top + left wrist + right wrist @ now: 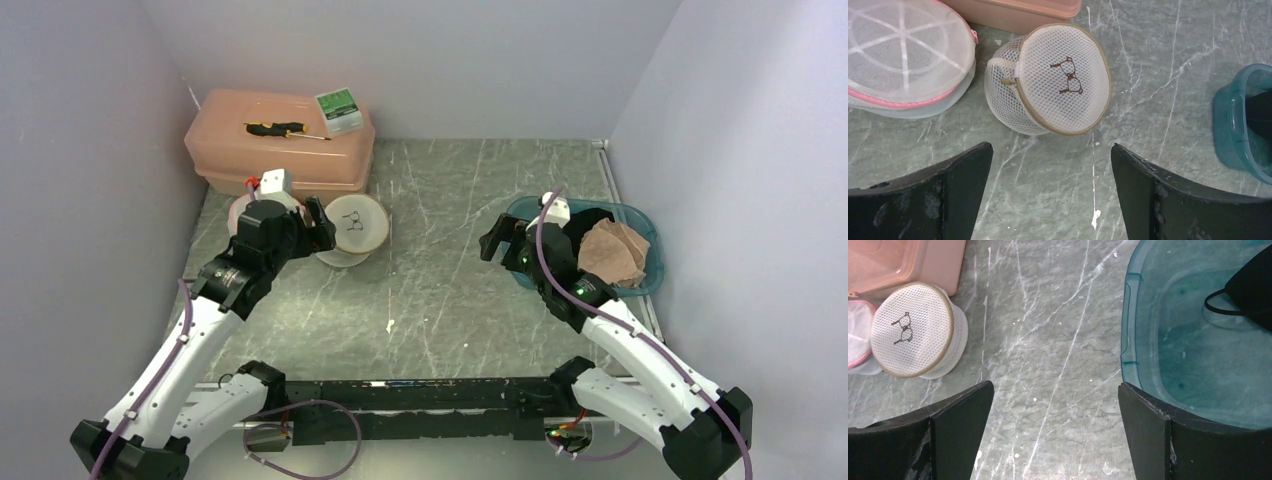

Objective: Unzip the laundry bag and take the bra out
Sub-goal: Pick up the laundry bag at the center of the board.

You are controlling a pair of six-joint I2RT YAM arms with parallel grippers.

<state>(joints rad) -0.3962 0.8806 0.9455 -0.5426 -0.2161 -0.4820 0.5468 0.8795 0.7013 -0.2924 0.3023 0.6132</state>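
Top view, bag: the white mesh laundry bag [352, 226] is seen on the table [450, 290], standing upright just before the pink box [280, 140].
Top view, arms: the left gripper [318, 226] is held just beside the bag; the right gripper [497, 242] is held at the teal basin [640, 275], where tan cloth is seen.
Left wrist view: the fingers [950, 192] are spread wide, nothing between them; a small zipper pull [1007, 81] is made out on the bag's rim; a pink-trimmed bag [903, 55] lies alongside.
Right wrist view: the fingers [953, 432] are likewise parted and empty; a dark garment [1253, 287] is seen in the basin.
Step judged: approach; unzipping not begun.
Next move: the pull must be pinched and the bag steadied.
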